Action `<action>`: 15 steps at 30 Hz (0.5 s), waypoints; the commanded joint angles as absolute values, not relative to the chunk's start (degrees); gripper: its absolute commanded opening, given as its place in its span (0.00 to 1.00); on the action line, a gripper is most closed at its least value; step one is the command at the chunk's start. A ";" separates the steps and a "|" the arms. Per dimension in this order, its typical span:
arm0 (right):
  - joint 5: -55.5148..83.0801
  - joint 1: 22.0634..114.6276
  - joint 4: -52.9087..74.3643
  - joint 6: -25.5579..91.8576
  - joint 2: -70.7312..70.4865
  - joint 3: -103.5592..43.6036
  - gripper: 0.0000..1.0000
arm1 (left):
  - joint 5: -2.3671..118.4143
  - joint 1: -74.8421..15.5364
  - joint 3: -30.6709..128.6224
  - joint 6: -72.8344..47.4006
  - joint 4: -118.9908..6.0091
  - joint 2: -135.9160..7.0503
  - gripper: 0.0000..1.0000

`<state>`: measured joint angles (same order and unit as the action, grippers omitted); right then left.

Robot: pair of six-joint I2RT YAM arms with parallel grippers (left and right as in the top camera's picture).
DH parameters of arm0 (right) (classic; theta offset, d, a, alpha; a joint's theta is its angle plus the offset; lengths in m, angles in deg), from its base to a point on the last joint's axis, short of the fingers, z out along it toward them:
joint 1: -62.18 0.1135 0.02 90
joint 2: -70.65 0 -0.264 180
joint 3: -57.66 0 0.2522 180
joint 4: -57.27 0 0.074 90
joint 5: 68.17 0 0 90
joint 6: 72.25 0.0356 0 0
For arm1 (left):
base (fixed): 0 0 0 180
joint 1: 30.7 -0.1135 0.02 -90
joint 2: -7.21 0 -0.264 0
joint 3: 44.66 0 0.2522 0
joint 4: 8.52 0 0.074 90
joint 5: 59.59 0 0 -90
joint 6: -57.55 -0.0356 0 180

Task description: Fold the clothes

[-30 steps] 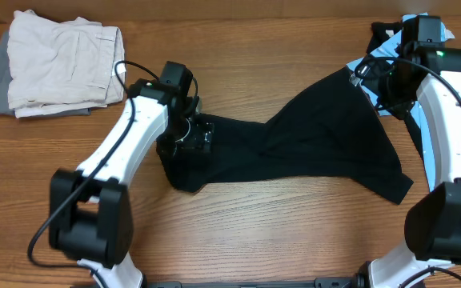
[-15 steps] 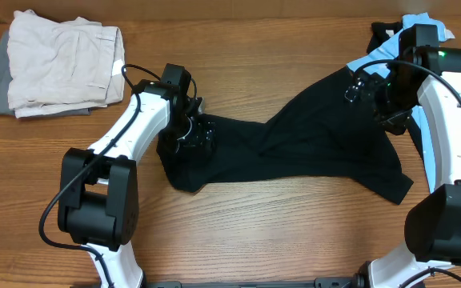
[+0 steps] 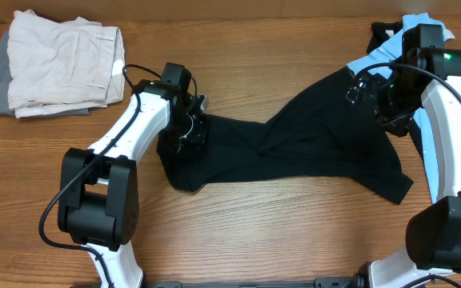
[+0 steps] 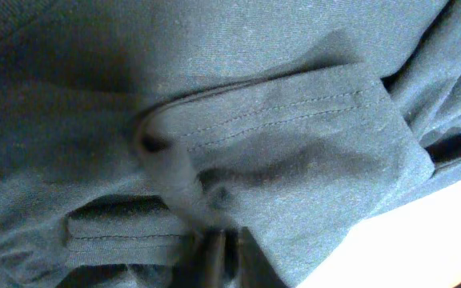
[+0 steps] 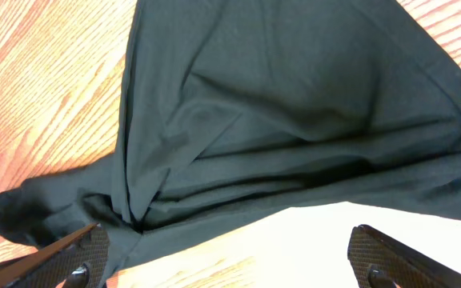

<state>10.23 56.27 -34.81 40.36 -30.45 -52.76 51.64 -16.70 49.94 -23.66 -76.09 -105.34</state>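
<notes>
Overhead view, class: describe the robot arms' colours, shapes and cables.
The left arm and right arm have white shells, chunky black joints and looping black cables. The right arm shows a small green light; its fingers are black and textured.

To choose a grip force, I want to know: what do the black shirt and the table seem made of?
The large black short-sleeved shirt looks like thin matte knit, perhaps cotton jersey: it drapes in soft folds, with a double-stitched hem. The brown table looks like wood or wood-pattern laminate, smooth: grain lines run along it.
</notes>
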 commanded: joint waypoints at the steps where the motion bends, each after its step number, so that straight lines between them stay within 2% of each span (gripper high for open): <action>1: 10.17 56.49 -34.85 40.21 -27.61 -53.66 0.99 | 50.96 -16.96 51.16 -24.36 -76.37 -105.45 0.04; 15: 10.17 56.49 -39.42 40.43 -16.26 -53.66 1.00 | 50.83 -15.13 56.84 -23.00 -93.70 -87.17 0.04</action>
